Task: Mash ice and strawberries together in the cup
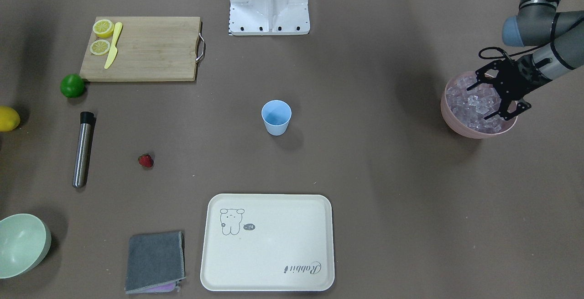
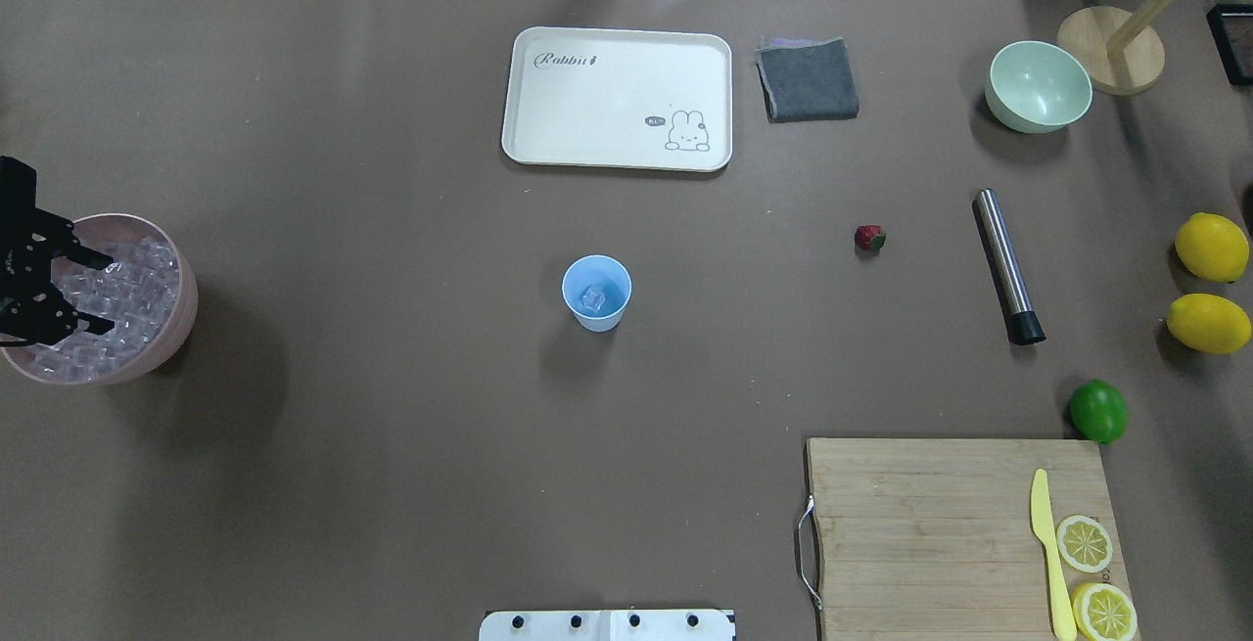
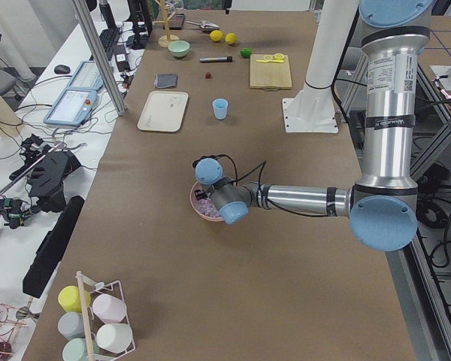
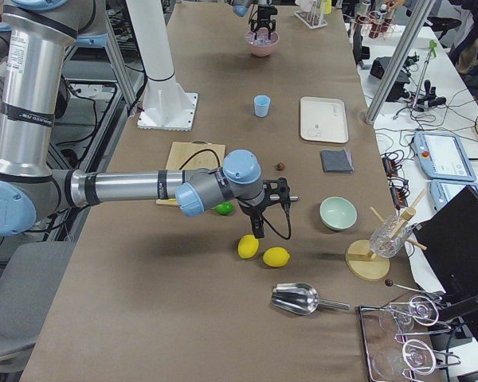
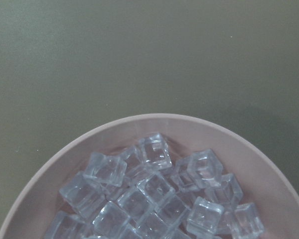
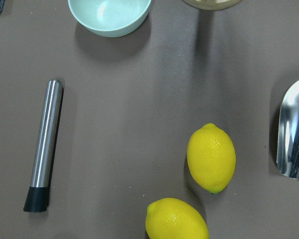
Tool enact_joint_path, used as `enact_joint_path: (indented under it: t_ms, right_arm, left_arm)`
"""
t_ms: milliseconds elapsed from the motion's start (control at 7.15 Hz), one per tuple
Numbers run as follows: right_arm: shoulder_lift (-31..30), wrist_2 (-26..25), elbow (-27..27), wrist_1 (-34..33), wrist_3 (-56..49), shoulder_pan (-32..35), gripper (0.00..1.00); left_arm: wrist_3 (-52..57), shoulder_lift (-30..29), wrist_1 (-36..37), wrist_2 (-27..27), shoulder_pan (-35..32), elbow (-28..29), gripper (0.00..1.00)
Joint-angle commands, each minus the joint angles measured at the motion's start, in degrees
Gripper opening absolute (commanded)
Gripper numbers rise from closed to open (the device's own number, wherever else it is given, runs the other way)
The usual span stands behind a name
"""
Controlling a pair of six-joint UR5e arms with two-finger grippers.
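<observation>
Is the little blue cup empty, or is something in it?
Not empty: the cup stands upright, and one ice cube lies at its bottom.

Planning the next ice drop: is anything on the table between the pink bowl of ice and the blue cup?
Nothing visible. In the overhead view only bare table lies between the pink bowl and the cup. The tray sits off that line, and the strawberry lies beyond the cup.
</observation>
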Motion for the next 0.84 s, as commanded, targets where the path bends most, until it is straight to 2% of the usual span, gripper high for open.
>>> enact_joint_path:
  t_ms: [0, 559, 699]
  right_arm:
    - [0.1, 0.0, 0.1, 0.0, 0.0, 0.0, 1.00]
    - [0.4, -0.3, -0.3, 0.0, 0.0, 0.0, 1.00]
    - [0.4, -0.3, -0.3, 0.0, 0.0, -0.1, 1.00]
  left_arm:
    - [-4.5, -0.3, -0.6, 0.2, 2.8, -0.2, 0.90]
    - [-4.5, 0.4, -1.8, 0.3, 3.5, 0.3, 0.89]
    - [-4.5, 0.4, -1.8, 0.2, 3.6, 0.4, 0.83]
